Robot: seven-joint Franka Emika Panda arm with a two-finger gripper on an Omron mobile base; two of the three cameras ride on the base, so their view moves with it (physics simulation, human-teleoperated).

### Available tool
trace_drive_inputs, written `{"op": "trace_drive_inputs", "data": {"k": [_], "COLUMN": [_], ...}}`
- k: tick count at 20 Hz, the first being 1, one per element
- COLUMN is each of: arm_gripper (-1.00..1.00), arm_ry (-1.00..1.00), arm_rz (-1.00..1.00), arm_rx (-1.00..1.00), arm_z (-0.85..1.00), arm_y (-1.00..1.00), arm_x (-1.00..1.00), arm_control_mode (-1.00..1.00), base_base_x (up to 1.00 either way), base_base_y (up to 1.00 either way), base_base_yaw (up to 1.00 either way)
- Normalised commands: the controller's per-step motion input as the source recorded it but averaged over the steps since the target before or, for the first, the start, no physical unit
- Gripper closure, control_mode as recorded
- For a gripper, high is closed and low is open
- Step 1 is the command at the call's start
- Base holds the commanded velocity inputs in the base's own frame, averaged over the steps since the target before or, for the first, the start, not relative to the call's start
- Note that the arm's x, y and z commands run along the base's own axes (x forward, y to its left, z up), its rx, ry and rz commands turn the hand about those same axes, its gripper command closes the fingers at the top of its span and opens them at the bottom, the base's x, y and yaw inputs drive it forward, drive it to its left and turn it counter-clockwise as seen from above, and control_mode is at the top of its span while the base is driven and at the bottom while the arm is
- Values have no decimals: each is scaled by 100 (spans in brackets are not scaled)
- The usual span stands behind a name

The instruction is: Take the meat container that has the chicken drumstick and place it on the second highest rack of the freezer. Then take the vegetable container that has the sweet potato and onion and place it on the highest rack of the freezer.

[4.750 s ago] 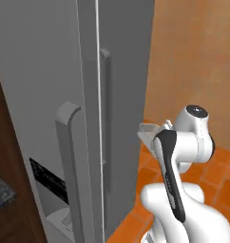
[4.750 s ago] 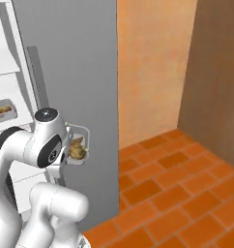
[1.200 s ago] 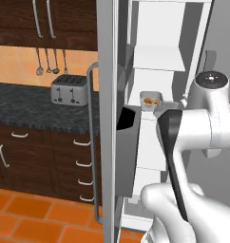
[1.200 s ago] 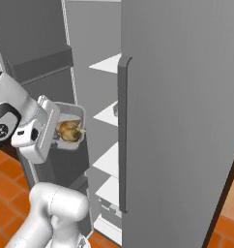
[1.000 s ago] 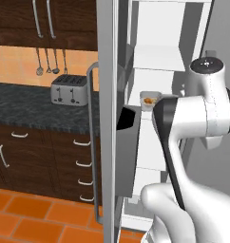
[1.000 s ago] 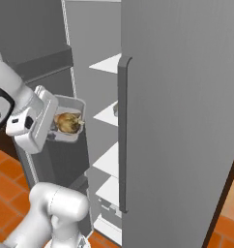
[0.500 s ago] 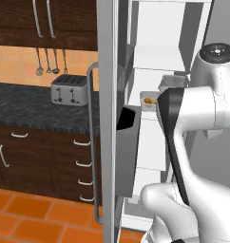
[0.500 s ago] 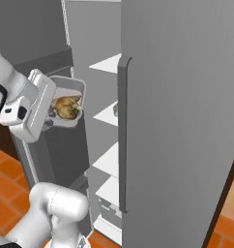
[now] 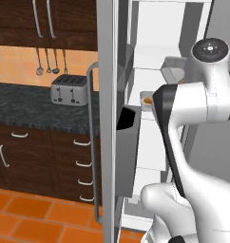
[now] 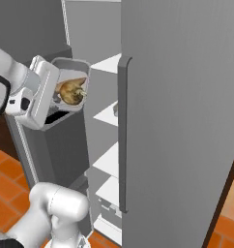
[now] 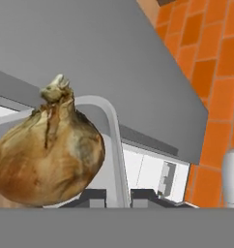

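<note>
The tool is clenched on the rim of the vegetable container, held tilted up beside the open freezer; the onion sits inside it; the meat container with the chicken drumstick rests on a white freezer rack.

A silver toaster stands on the dark speckled worktop against an orange wall. Ladles and spoons hang on that wall above it. Dark wooden cabinets with curved metal handles sit above, and dark drawers with handles sit below. The floor is of orange tiles.
</note>
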Motion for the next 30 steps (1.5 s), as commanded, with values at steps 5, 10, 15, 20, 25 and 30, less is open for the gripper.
{"op": "trace_drive_inputs", "data": {"k": [5,10,15,20,25,30], "arm_gripper": [100,100,100,100,100,100], "arm_ry": [0,5,2,5,1,6], "arm_rz": [-3,0,0,0,0,0], "arm_rx": [0,4,3,0,1,0], "arm_z": [44,18,0,0,0,-1], "arm_y": [-3,-22,-17,-4,-17,-9], "arm_x": [36,53,66,67,58,75], "arm_control_mode": [-100,-100,-100,-100,-100,-100], "base_base_x": [0,0,0,0,0,0], "base_base_y": [0,0,0,0,0,0], "base_base_yaw": [0,0,0,0,0,0]}}
